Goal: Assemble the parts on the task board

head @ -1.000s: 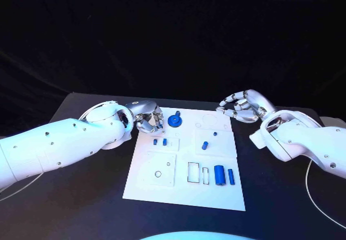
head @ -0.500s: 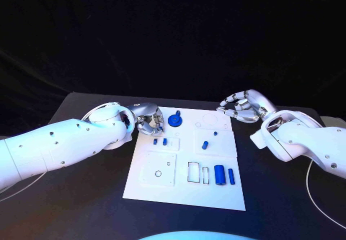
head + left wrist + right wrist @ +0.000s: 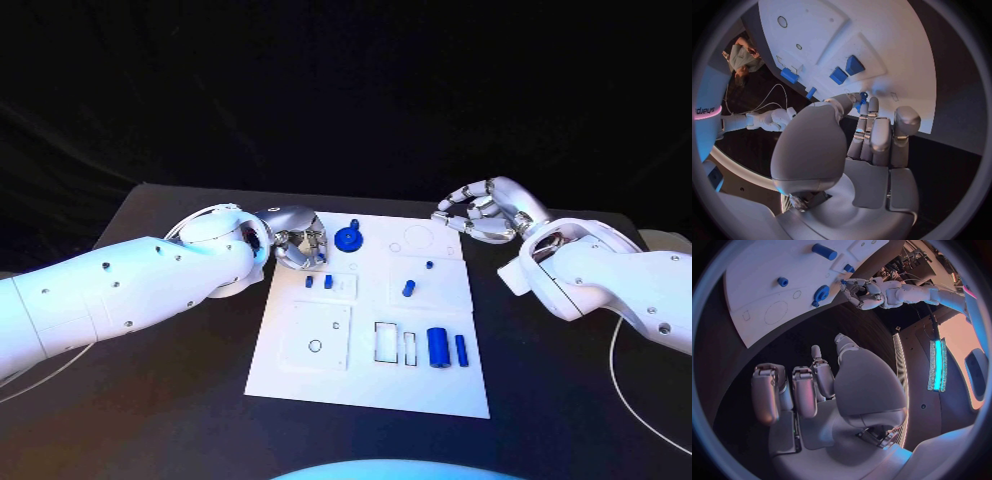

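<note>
Head view: task board (image 3: 310, 375) lies mid-desk, with my left hand (image 3: 299, 240) at its far left corner and my right hand (image 3: 483, 212) just off its far right corner. Both hands have fingers curled in; the left holds a small blue piece at its fingertips, the right nothing that I can see. The blue gear (image 3: 349, 240) sits beside my left hand; I cannot tell whether a finger touches it. Two small blue blocks (image 3: 319, 282), a short peg (image 3: 410, 289) and two blue cylinders (image 3: 447, 349) rest on the board.

Left wrist view: my left hand (image 3: 870, 137) is clenched over the board edge (image 3: 904, 85), fingertips holding a small blue piece. My judgement: the step in hand is placing the small blue piece; the next move calls for setting it in its place on the board.

Right wrist view: my right hand (image 3: 798, 390) hangs curled above bare desk (image 3: 804, 335), apart from the board. Nothing obstructs the gear.
</note>
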